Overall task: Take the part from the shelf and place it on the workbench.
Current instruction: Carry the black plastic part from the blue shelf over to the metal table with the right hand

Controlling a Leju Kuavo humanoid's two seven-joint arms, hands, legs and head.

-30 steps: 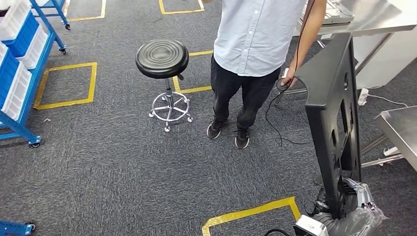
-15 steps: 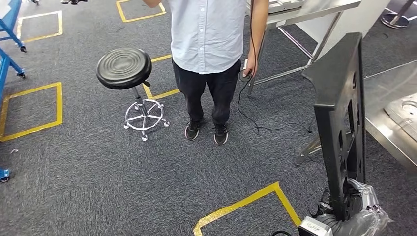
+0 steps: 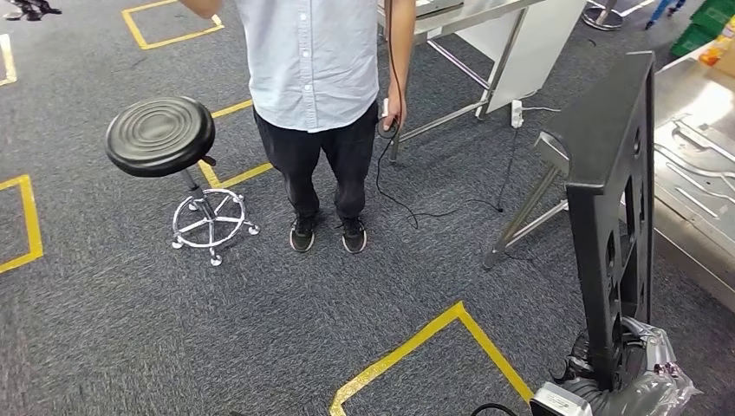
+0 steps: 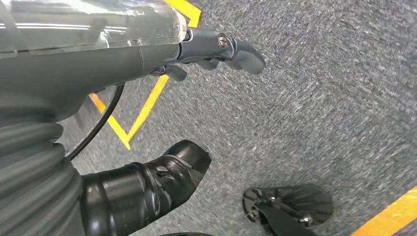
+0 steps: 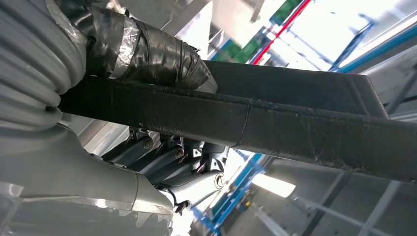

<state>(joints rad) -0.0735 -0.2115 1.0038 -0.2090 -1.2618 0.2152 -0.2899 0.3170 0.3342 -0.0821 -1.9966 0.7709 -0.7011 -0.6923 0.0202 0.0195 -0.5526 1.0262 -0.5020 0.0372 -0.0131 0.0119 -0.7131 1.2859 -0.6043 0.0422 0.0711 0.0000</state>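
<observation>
The right robot hand [image 3: 620, 368], wrapped in clear plastic at about 5 o'clock in the head view, grips the bottom end of one tall black part [image 3: 607, 199] and holds it upright, so the part rises from the hand toward 2 o'clock. In the right wrist view the taped thumb lies over one face of the part [image 5: 275, 123] and darker fingers [image 5: 172, 152] close on the other side, clamping it. The left robot hand [image 4: 216, 49] hangs over the carpet [image 4: 319, 98] in the left wrist view, holding nothing, its grey fingers loosely extended and slightly curled. One steel tabletop [image 3: 693, 156] stands at 3 o'clock, just behind the part, with flat metal pieces lying on it; the part is not on it. One person [image 3: 316, 78] in a pale shirt and dark trousers stands at 12 o'clock, a hand at their side holding one small corded device [image 3: 387, 130]. One black round stool [image 3: 161, 136] on a chrome base stands at 10 o'clock, beside the person. Yellow tape outlines [image 3: 416, 347] mark the grey carpet.
</observation>
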